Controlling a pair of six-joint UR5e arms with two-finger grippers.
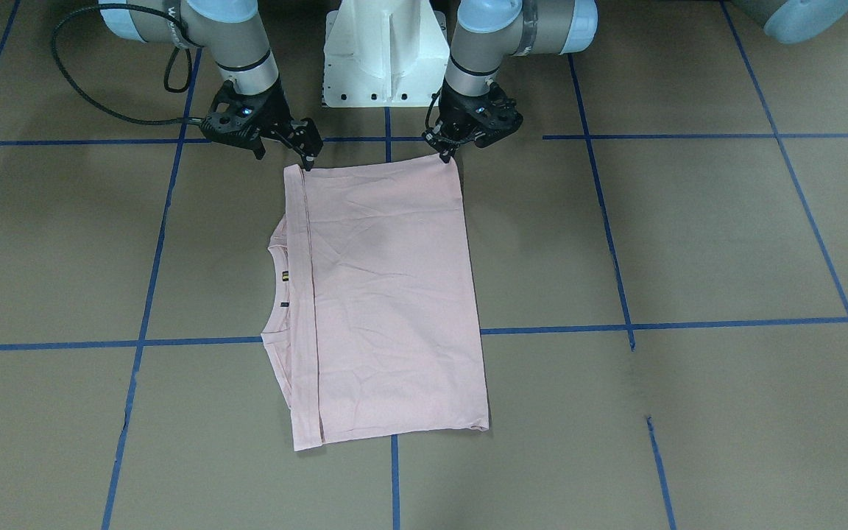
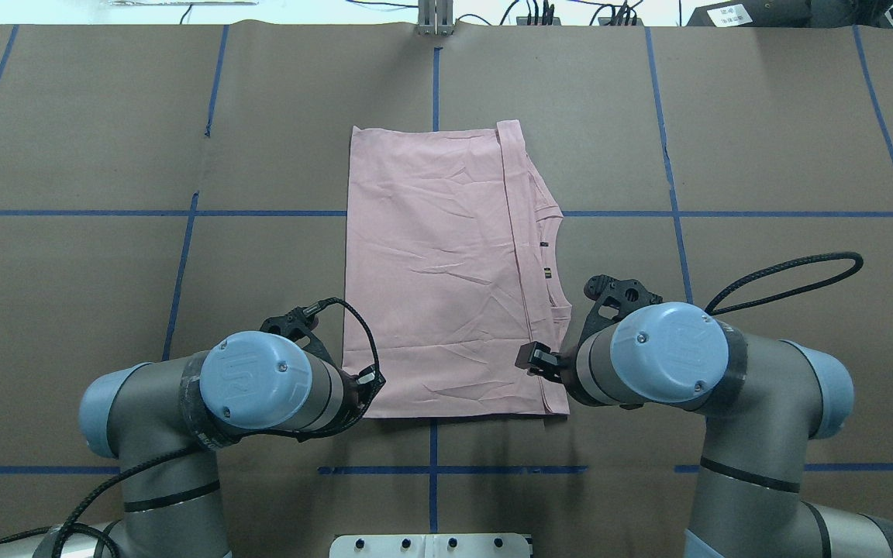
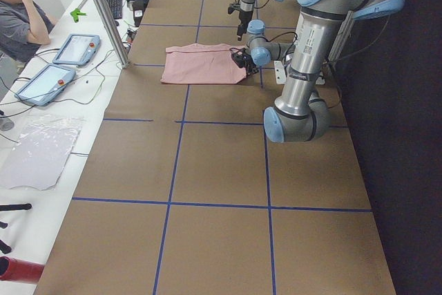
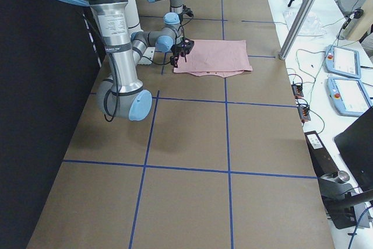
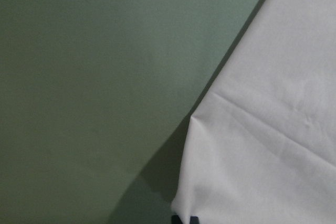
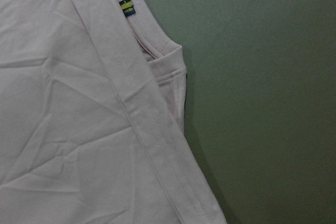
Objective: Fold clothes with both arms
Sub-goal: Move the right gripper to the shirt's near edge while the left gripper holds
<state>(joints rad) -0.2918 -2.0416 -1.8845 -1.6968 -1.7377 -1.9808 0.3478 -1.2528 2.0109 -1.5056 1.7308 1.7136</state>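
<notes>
Pink T-shirt [image 2: 431,271] flat on the brown table [image 2: 105,139], folded to a rectangle, plain side up, neckline [image 2: 560,226] and small tags [image 2: 546,272] peeking out at 3 o'clock in the overhead view. At its 7 o'clock corner, left gripper [image 1: 446,153], pressed together on the cloth, that corner lifted slightly. At its 5 o'clock corner, right gripper [image 1: 284,154], fingers [image 1: 309,149] spread, 1 tip at the hem. White pedestal [image 2: 431,546] at 6 o'clock, near the table edge.
</notes>
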